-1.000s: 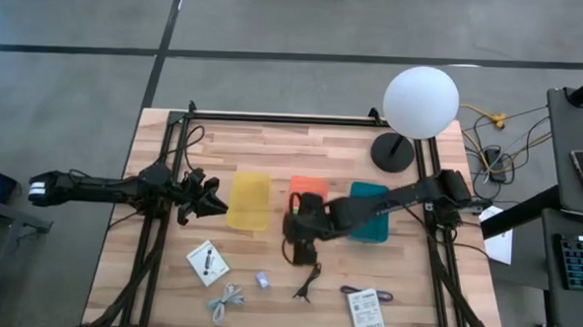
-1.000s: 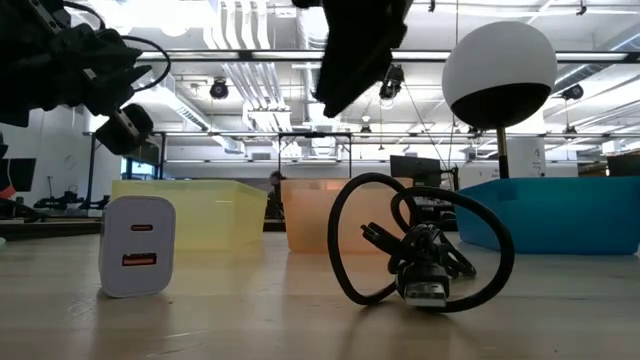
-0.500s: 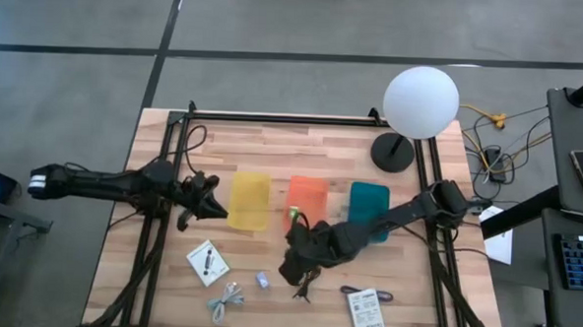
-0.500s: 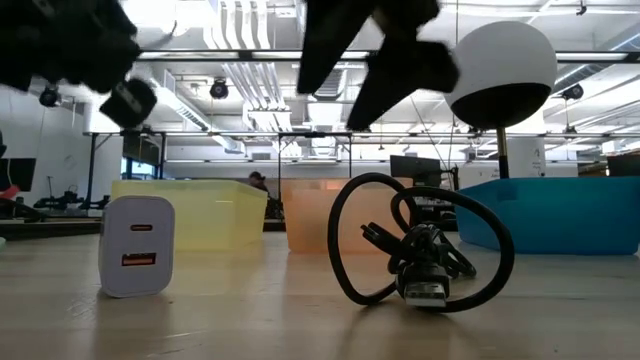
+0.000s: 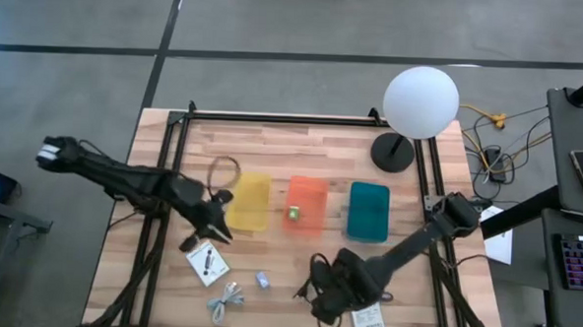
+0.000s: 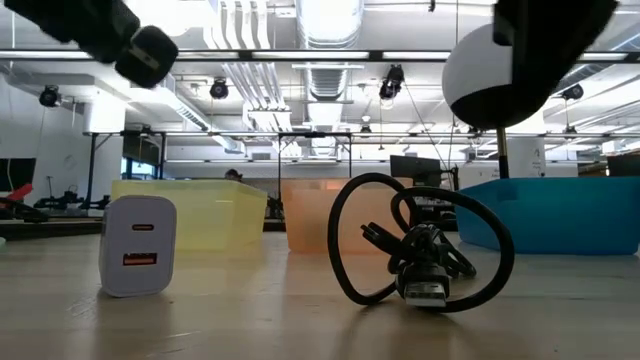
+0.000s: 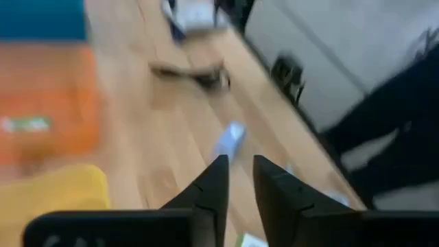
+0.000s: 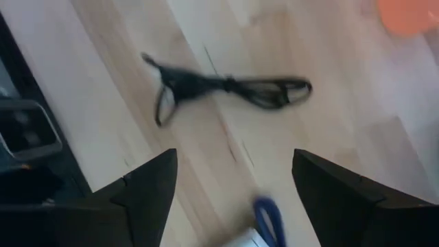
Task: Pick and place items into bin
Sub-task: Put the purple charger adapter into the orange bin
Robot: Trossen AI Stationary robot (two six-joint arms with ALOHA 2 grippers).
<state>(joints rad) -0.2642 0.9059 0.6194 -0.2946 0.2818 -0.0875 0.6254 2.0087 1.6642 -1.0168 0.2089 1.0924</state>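
With the right gripper (image 5: 327,295) spread above the black cord loop (image 5: 305,285), centre both fingers astride its bundled middle before closing; left gripper (image 5: 213,226) nearly pressed together, empty.

Non-task stuff around the wooden table

White globe lamp (image 5: 421,102) on black round base (image 5: 393,152) at table's far right corner; also shows in low view (image 6: 499,75) above the teal bin. Light wood table (image 5: 292,149) with black frame rails (image 5: 154,227) on both sides. Grey floor (image 5: 278,25) with dark seam lines. Yellow cables (image 5: 490,121) on floor right of table. Dark desk (image 5: 578,196) at right edge, keyboard (image 5: 579,261) on it. Low view: ceiling ducts and lights (image 6: 330,60) behind.
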